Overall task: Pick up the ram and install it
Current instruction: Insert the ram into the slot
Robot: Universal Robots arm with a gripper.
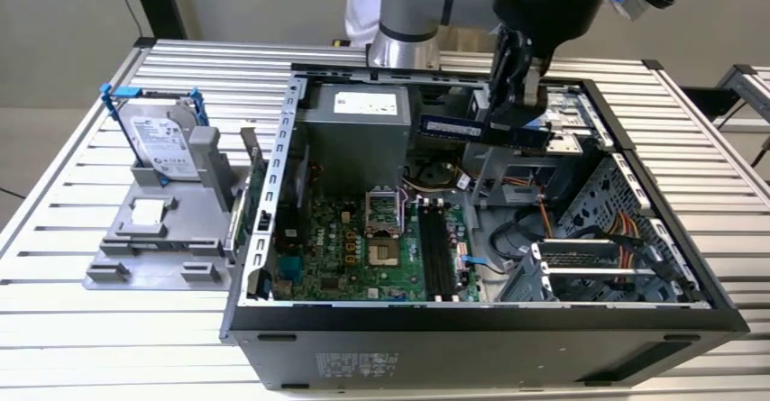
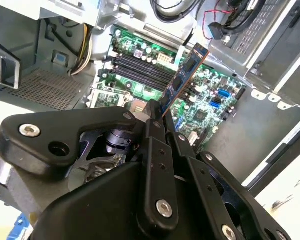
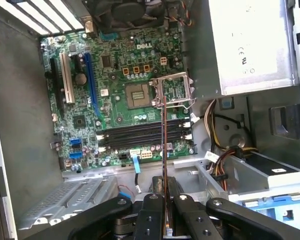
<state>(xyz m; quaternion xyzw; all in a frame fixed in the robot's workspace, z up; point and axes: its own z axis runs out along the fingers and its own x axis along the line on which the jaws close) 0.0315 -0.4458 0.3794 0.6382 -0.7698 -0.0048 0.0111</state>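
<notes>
In the upper right-of-centre part of the exterior view the gripper hangs over the open computer case. Its jaws are drawn in narrowly on the ram, taken near its middle, so the bluish stick juts out roughly level toward the exterior view's left and right. There it sits above the case's interior and well clear of the motherboard. In the first wrist view the stick appears edge-on, a thin line running out from between the two black fingers, which press on its flat faces (the gap between them looks no wider than the board itself). Beyond it lie the long black slots, and the stick crosses them rather than lying along them. In the second wrist view its flat face is tilted up over the same slots. At the exterior view's left, outside the case, a silver hard drive in a blue frame stands upright in a grey holder on the slatted table.
</notes>
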